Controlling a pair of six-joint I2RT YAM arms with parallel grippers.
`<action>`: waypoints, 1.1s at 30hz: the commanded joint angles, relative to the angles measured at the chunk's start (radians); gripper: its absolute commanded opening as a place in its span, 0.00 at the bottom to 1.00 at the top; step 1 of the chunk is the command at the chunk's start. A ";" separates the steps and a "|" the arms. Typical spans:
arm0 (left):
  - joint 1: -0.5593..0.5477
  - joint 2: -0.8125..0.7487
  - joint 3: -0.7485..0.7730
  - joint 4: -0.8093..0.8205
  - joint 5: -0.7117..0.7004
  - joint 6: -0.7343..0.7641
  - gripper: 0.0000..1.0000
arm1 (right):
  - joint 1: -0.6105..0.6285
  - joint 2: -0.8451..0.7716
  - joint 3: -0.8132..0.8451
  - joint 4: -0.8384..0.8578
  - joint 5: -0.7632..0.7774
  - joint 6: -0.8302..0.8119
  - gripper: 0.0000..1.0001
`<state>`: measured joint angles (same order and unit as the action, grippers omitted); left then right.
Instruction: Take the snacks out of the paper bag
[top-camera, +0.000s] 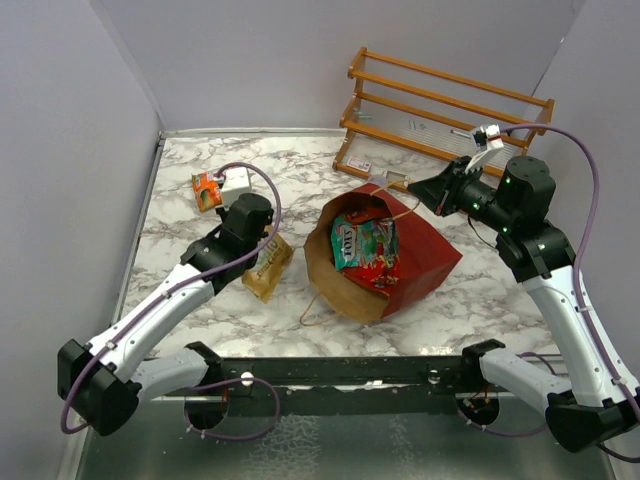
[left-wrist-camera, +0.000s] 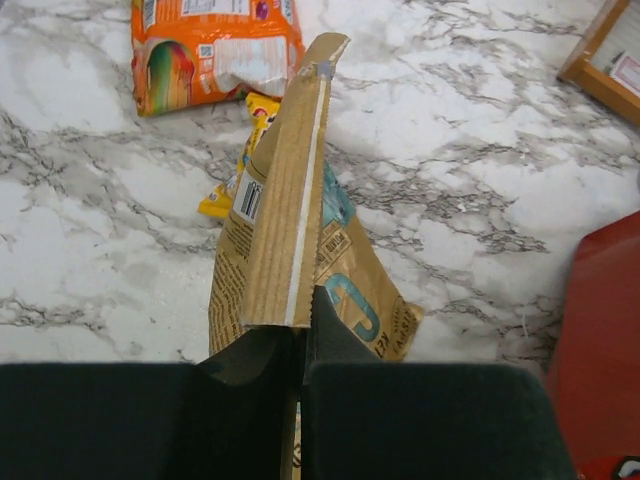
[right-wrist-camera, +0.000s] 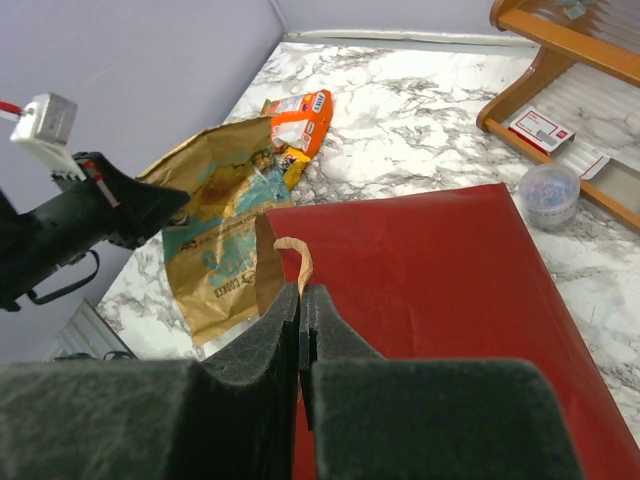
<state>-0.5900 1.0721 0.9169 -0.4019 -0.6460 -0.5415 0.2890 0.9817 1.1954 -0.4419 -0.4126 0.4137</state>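
Left claw clamps tan pouch by its stiff sealed edge; light, crinkly. Right claw pinches paper bag handle, centre of worktop; mouth faces 8 o'clock, snacks inside.

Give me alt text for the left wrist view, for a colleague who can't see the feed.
The left pincer is shut on the edge of a tan-and-blue pouch over the marble table. Beyond it lie an orange packet and a yellow packet; the red paper bag shows at the right edge.
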 joint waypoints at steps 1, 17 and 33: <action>0.124 -0.035 -0.097 0.128 0.170 -0.051 0.00 | 0.001 -0.011 0.001 0.009 0.009 0.002 0.02; 0.400 -0.339 -0.438 0.001 0.059 -0.395 0.00 | 0.001 -0.002 -0.012 0.020 -0.013 0.009 0.02; 0.426 -0.404 -0.446 -0.236 -0.141 -0.652 0.47 | 0.001 -0.014 -0.008 0.009 -0.004 0.002 0.02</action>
<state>-0.1719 0.7025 0.4248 -0.5697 -0.7269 -1.1412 0.2890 0.9833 1.1877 -0.4423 -0.4133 0.4145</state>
